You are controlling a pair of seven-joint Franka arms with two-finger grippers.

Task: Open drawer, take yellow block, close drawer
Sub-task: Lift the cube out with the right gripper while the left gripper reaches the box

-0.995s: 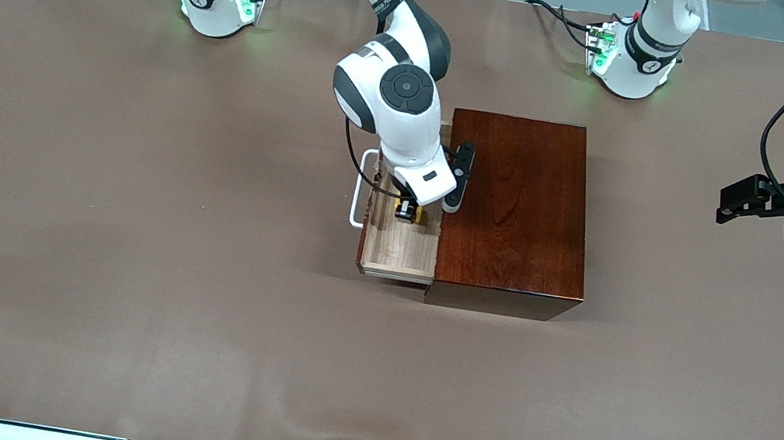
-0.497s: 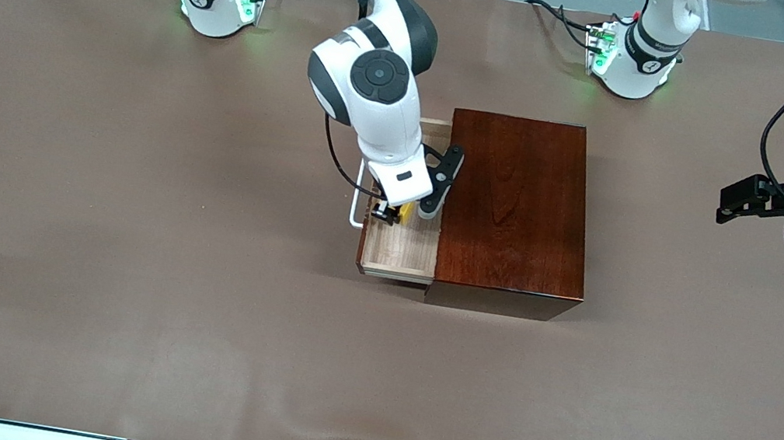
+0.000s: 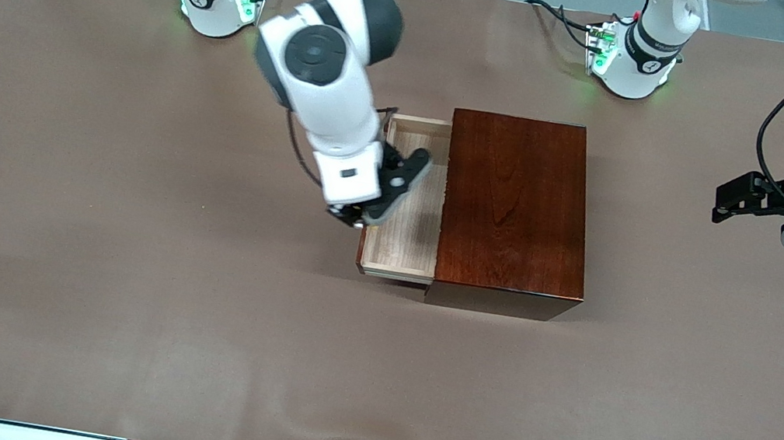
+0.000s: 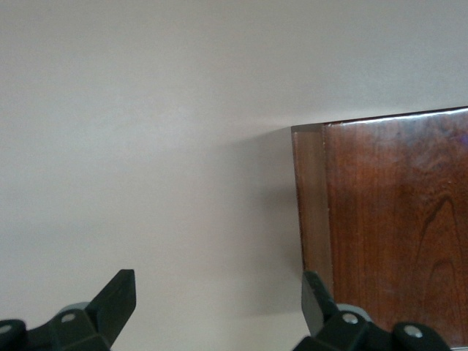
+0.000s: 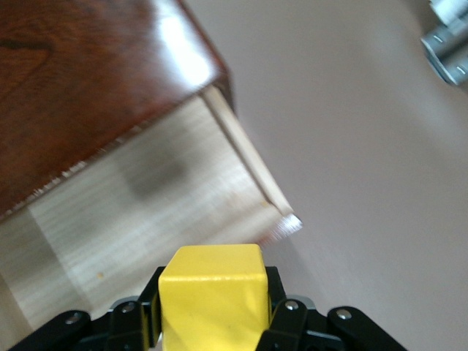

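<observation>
Where a second ago down inside the open drawer [image 3: 400, 241], right gripper [image 3: 353, 218] now lifted over its front rim, pinching the yellow block [image 5: 212, 296]; block out, drawer left to close; left gripper [image 4: 219, 311] spread, waiting beside the wooden box [image 3: 516, 208].

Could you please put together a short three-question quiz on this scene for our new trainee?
1. True or false: the drawer of the wooden box is pulled out.
2. What does the right end effector hold? A) the drawer handle B) the yellow block C) nothing
3. Where is the left end effector, and is it open or shut?

Key
1. True; its pale wood floor is exposed and bare.
2. B; it is shut on the block, up above the drawer's handle edge.
3. It waits, open, over the table at the left arm's end, beside the box.
</observation>
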